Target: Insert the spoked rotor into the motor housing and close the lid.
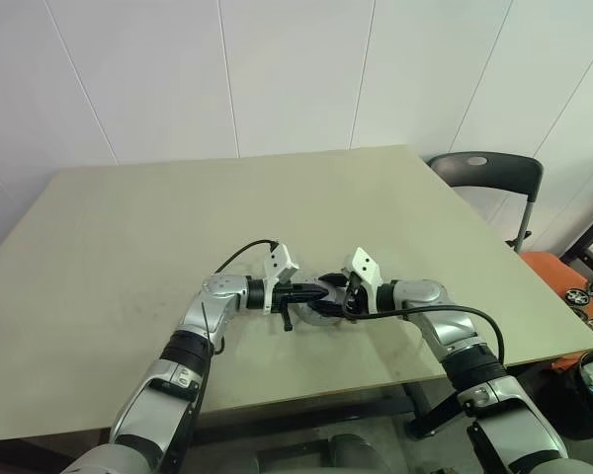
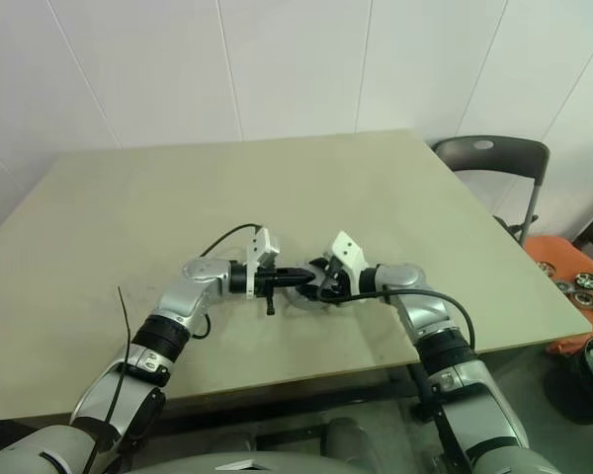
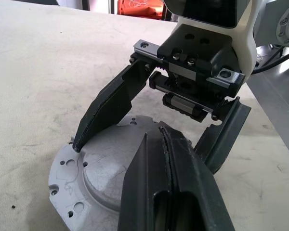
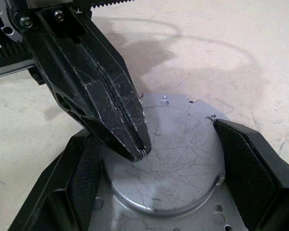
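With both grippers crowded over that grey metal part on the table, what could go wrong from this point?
1. The left gripper is shut, its tip over the flat grey disc, between the right gripper's spread fingers. If the right closes or either arm shifts, they may collide.
2. The right fingers flank the disc's raised round part. An uneven squeeze could slide or tip it on the table.
3. The left tip could scratch the face further or push it askew.

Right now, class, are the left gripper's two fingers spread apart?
No: in the right wrist view the left gripper has its fingers pressed together, tip over the grey metal part that the right gripper straddles.
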Tool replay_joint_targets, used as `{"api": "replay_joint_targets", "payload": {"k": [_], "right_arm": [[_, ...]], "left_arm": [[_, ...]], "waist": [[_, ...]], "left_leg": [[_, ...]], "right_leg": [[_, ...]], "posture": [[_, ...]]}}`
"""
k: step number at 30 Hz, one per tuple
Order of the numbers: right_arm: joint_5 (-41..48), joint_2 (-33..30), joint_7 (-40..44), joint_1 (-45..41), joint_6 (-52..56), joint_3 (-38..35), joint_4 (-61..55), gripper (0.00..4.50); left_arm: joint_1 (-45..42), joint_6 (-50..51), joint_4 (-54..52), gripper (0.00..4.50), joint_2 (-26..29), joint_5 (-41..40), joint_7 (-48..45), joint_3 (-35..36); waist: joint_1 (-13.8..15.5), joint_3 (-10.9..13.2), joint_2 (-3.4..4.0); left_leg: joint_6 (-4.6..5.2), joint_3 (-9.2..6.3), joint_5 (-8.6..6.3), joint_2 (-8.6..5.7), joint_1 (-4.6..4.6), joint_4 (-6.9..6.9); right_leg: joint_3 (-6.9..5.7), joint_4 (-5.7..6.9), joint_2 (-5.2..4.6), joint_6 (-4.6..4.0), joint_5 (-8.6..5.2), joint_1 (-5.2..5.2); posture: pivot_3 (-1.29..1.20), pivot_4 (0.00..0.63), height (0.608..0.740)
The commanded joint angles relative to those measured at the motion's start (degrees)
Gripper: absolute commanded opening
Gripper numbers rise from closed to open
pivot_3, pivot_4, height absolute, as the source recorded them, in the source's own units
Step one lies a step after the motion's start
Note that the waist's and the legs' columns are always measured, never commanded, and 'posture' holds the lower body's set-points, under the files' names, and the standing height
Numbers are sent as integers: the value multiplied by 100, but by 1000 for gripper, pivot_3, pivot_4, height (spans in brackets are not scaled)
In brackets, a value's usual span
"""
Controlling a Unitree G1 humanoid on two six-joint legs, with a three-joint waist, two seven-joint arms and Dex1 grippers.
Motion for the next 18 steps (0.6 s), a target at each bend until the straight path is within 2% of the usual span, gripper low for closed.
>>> {"api": "replay_joint_targets", "payload": {"k": [1, 11, 18], "right_arm": [[-504, -217, -291, 282, 255, 170, 552, 3234], [-522, -232, -294, 262, 243, 244, 498, 3234], [-520, -236, -329, 244, 260, 246, 474, 3234]], "left_arm": [[-136, -112, -147, 30, -31, -75, -4, 77], [-33, -11, -182, 30, 36, -45, -81, 11], [-36, -371, 381, 30, 61, 290, 171, -69]], "waist": [[0, 0, 0], [-3, 1, 0], [-1, 1, 0]], "left_leg": [[0, 0, 0, 0, 0, 0], [-1, -3, -1, 9, -2, 0], [-2, -10, -1, 11, -1, -1]], "right_leg": [[0, 0, 0, 0, 0, 0], [0, -6, -3, 0, -1, -3], [0, -9, -4, 1, -1, -6]], "posture": [[0, 0, 740], [0, 0, 740], [0, 0, 740]]}}
